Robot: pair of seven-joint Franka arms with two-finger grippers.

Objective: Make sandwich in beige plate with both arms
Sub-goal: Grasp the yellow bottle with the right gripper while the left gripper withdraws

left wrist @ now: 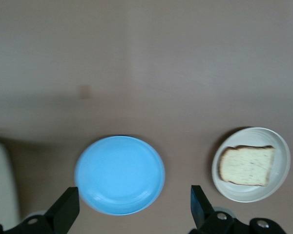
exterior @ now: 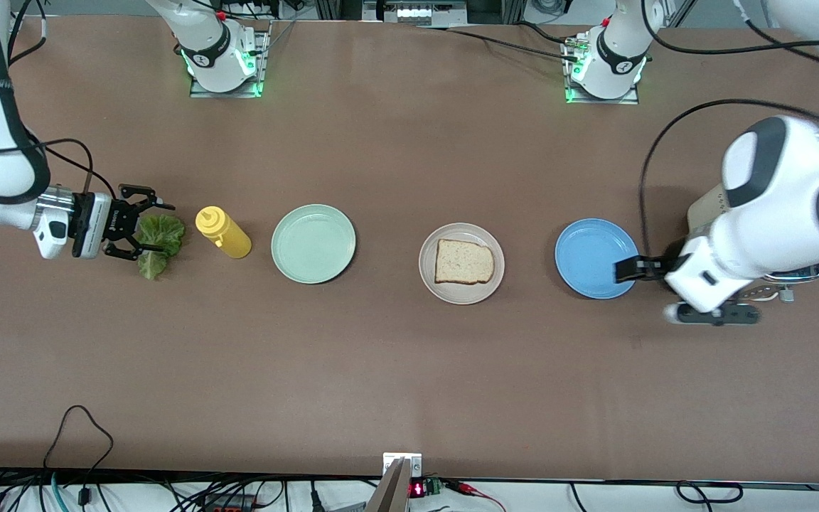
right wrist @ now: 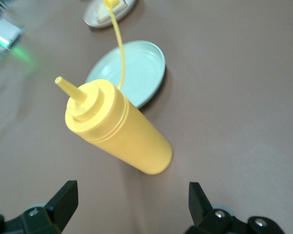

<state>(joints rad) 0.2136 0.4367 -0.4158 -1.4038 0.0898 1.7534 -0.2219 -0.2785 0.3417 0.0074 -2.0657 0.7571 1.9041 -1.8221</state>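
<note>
Row along the table, from the right arm's end: crinkly green lettuce leaf [exterior: 159, 244], upright yellow plastic squeeze bottle [exterior: 224, 232], round mint-green plate [exterior: 313, 244], round beige plate [exterior: 461, 264], round blue plate [exterior: 596, 257] — all apart. One squarish slice of toasted bread [exterior: 463, 262] lies on the beige plate.

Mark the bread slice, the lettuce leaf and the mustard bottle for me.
bread slice [exterior: 464, 262], front view, middle of its top face
lettuce leaf [exterior: 161, 238], front view, centre of the crinkly leaf
mustard bottle [right wrist: 122, 127], right wrist view, middle of its yellow body
</note>
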